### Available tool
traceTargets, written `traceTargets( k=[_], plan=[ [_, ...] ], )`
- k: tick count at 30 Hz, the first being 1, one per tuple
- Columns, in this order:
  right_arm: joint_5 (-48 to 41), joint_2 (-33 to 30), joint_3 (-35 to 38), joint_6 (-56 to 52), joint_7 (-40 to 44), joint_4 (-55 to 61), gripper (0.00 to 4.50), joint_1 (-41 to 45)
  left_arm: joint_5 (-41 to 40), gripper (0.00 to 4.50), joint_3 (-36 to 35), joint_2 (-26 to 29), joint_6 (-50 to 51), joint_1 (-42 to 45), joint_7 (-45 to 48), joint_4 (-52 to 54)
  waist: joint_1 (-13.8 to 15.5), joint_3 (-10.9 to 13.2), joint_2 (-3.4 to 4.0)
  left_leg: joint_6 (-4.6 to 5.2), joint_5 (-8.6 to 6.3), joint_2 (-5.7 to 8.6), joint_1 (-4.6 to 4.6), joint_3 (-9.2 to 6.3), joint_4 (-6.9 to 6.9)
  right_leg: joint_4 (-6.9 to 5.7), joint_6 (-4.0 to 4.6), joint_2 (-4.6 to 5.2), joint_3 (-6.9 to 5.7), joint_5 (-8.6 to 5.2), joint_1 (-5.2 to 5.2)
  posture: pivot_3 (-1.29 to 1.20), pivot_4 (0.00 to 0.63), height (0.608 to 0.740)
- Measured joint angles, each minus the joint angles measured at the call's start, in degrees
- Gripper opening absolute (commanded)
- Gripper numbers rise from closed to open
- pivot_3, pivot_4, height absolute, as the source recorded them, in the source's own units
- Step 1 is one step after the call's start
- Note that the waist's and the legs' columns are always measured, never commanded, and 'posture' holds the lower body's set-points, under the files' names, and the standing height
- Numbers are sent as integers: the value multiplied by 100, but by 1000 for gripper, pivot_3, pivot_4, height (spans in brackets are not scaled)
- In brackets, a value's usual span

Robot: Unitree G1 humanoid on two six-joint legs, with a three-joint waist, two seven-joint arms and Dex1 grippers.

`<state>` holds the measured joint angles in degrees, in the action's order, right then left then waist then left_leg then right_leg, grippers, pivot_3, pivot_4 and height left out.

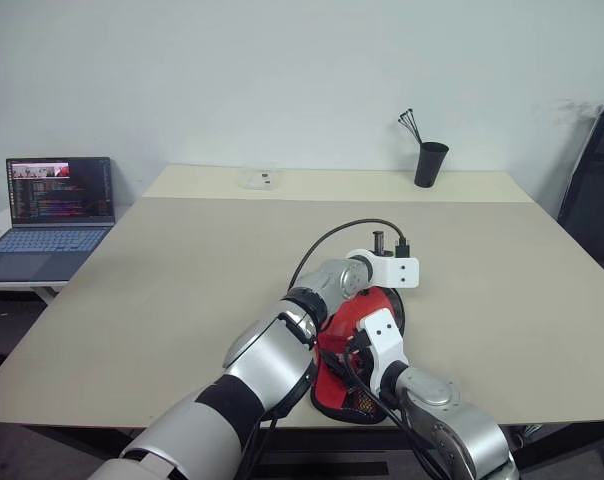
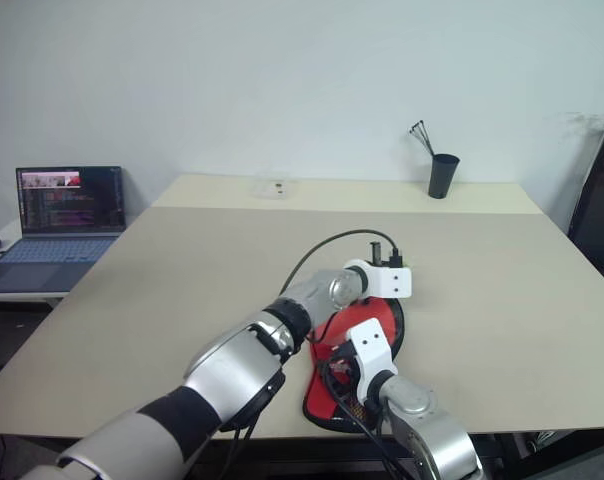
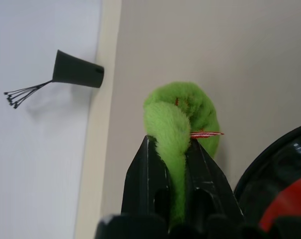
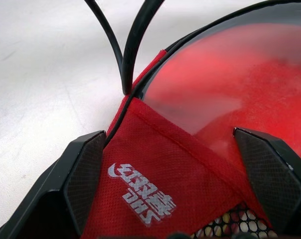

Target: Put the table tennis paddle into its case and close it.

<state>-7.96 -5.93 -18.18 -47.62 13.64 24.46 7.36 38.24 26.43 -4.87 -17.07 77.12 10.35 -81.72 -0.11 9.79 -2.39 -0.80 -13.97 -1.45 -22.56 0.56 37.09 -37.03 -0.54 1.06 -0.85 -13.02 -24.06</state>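
You're at the closing step: your left gripper [image 3: 173, 164] is pinched shut on the fuzzy green charm [image 3: 183, 112] at the far rim of the case [image 1: 357, 345]. Your right gripper [image 4: 173, 186] spreads wide over the case's red fabric, holding nothing; the glossy red table tennis paddle [image 4: 240, 84] lies inside. Next, let go of the charm.

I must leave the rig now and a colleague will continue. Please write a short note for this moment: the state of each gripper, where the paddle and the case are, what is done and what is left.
Left gripper: shut on the green charm, over the far end of the case.
Right gripper: open, fingers on either side of the red side of the case, near the logo and mesh pocket.
Case: lies near the front edge of the table, under both arms.
Table tennis paddle: its red face shows inside the case's zipper rim.
Done: paddle seems to be in.
Left: closing the zipper; how far it is closed I cannot tell.
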Motion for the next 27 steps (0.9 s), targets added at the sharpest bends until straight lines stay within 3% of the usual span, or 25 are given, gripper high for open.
traceTargets(
  k=[8, 17, 27],
  plan=[
    [6, 21, -48, 2, 42, -155, 4500, 116, -364, 2631, -355, -9, -131, -40, 469, 34, -19, -27, -3, 0, 0, 0, 12, 8, 0, -5, 0, -1, 3, 0, 3, 0, 150, 740],
    [3, 31, -116, 82, 251, -534, 4500, 395, -930, 2631, -897, -1, -251, -46, 1055, 66, -151, -38, -2, 1, -1, -6, 76, 9, -6, -4, 1, -12, 5, 0, 55, 0, 150, 740],
    [-263, -190, 198, -8, 672, -485, 4500, 561, -1993, 2631, -1944, 693, -276, -113, 1556, 333, -153, -38, -1, 0, -1, -9, 70, 7, -8, 2, -1, -4, 3, 0, 55, 0, 150, 740]
  ],
)
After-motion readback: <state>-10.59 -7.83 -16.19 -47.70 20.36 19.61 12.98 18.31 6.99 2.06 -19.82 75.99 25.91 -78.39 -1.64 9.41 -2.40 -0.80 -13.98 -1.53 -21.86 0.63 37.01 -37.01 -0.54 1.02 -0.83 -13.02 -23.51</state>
